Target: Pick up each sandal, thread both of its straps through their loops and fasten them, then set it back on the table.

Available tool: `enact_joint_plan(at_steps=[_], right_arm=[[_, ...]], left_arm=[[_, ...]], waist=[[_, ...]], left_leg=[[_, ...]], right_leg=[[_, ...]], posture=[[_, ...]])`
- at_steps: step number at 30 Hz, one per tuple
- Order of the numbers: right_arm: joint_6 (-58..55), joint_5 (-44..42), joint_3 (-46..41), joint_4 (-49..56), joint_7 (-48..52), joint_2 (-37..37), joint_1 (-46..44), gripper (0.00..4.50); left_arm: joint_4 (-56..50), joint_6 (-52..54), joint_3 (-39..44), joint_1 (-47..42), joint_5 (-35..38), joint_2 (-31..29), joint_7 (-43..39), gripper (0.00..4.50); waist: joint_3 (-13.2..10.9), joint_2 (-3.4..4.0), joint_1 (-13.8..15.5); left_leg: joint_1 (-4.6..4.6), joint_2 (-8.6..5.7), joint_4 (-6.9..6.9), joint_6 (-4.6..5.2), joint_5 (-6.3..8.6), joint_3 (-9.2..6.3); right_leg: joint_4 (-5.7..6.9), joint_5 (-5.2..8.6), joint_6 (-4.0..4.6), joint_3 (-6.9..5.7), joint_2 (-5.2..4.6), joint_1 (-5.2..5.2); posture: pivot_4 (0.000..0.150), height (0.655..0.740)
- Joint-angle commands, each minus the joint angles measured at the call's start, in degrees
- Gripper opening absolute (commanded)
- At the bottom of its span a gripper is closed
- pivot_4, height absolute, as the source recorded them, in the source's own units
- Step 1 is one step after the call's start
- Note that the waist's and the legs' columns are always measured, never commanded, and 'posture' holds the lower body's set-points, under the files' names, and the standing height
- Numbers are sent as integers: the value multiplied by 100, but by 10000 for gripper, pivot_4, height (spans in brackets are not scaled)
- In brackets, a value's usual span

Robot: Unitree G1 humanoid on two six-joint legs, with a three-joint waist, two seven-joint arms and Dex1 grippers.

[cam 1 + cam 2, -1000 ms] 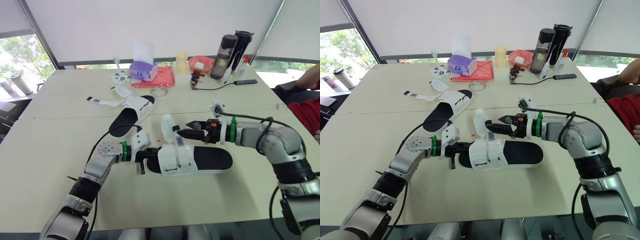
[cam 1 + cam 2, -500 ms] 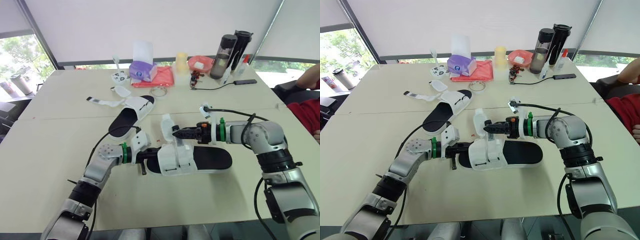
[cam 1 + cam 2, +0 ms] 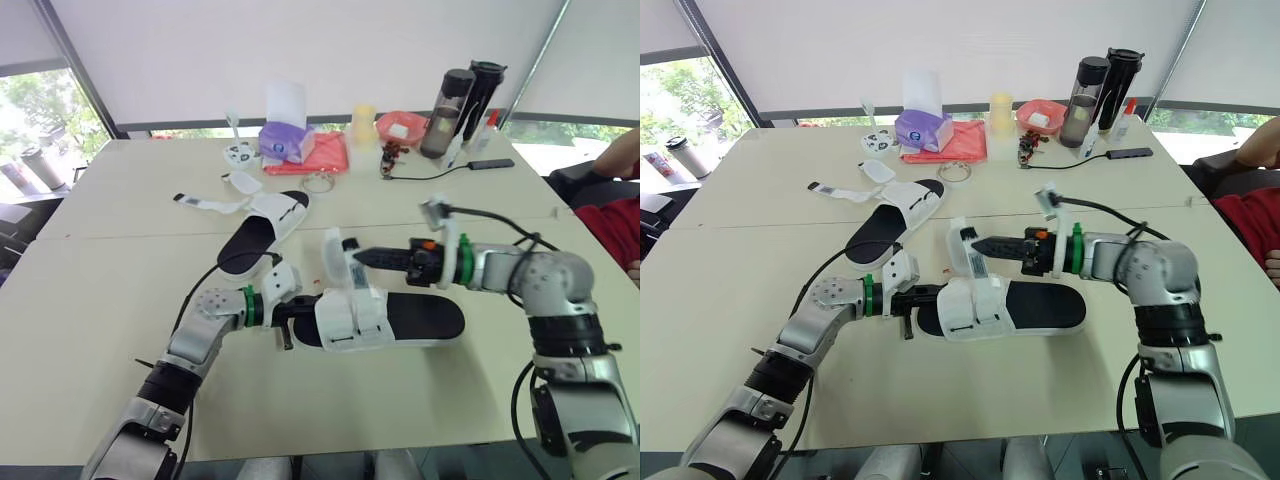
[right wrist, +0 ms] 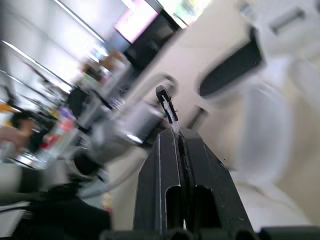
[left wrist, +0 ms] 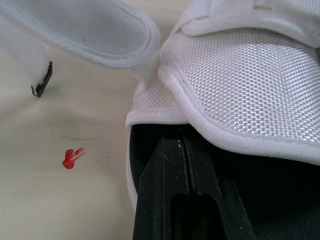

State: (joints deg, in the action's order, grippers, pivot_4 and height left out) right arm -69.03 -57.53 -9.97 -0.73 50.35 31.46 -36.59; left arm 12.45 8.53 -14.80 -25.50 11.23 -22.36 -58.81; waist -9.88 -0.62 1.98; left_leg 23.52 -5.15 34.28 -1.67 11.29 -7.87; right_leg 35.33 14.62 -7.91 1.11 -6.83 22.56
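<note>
Eye views: sandal [image 3: 425,318] flat on the surface [image 3: 90,300], near the front middle. Left claw [image 3: 284,314] at its toe end, touching it. Right claw [image 3: 357,257] just above the sandal, pinching the loose strap [image 3: 333,256] and holding it upright. Wide white band [image 3: 350,318] across the sandal's front. Second sandal [image 3: 262,232] farther back, one of its straps spread out beside it.

Left wrist view: fingers [image 5: 165,180] pressed together, tips resting on the black insole, just under the band. Small red mark [image 5: 73,156] on the surface beside the sole.

Right wrist view: fingers [image 4: 160,170] pressed together on the thin strap [image 4: 166,107], its end poking out past the tips.
</note>
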Motion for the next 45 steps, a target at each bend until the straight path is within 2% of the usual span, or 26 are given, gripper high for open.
enact_joint_plan(at_steps=[1,8,18,24,33,36,39,40,43,45], right_arm=[[103,-312,-469,232,-363,-215,57,190],[331,170,-275,144,-918,-294,329,190],[780,1292,196,-780,-1534,-480,-17,190],[642,1892,437,-1373,-1924,-518,-179,190],[578,2286,1153,-1123,-1474,-141,-16,190],[650,2373,1252,-949,-1361,-75,39,8649],[686,2406,1205,-768,-1308,-57,96,22758],[760,2425,1046,-722,-1428,-92,91,28826],[959,2297,474,-595,-1598,-186,75,43309],[853,1908,-102,-379,-1601,-239,135,44618]], left_arm=[[275,144,-122,53,-243,-48,45,0],[360,109,-146,-11,-255,-41,-5,0],[344,112,-159,6,-263,-5,21,0],[305,118,-149,55,-257,-16,34,0],[308,109,-135,44,-270,3,40,0],[338,95,-141,19,-276,18,35,0],[358,78,-141,-9,-277,29,27,0],[376,71,-137,-32,-276,36,26,0],[413,47,-135,-70,-279,52,25,0],[405,43,-133,-68,-278,54,22,0]], waist=[[0,0,-11],[0,0,-11],[1,1,-21],[1,2,-70],[17,7,-123],[17,7,-117],[16,7,-121],[16,7,-126],[15,9,-119],[15,9,-120]], left_leg=[[-3,1,0,0,0,-1],[-2,0,0,0,0,0],[-3,-1,0,-1,-1,0],[-7,-1,0,-2,-2,-2],[-18,-2,1,-3,-2,-7],[-18,-2,1,-3,-2,-8],[-13,-3,0,-3,-2,-8],[-12,-3,0,-3,-2,-8],[-10,-2,-3,-3,-2,-7],[-8,-3,-3,-3,-2,-7]], right_leg=[[1,0,1,0,1,-1],[2,3,8,1,0,1],[3,2,7,1,1,1],[5,2,9,1,1,-3],[4,7,16,-1,1,-20],[3,7,14,-2,1,-20],[1,7,11,-2,1,-15],[1,5,3,-1,1,-13],[2,1,-4,-1,1,-6],[2,1,-3,-1,1,-7]], posture=[[1500,7400],[1500,7400],[1500,7400],[1500,7400],[1500,7400],[1500,7400],[1500,7400],[1500,7400],[1500,7400],[1500,7400]])
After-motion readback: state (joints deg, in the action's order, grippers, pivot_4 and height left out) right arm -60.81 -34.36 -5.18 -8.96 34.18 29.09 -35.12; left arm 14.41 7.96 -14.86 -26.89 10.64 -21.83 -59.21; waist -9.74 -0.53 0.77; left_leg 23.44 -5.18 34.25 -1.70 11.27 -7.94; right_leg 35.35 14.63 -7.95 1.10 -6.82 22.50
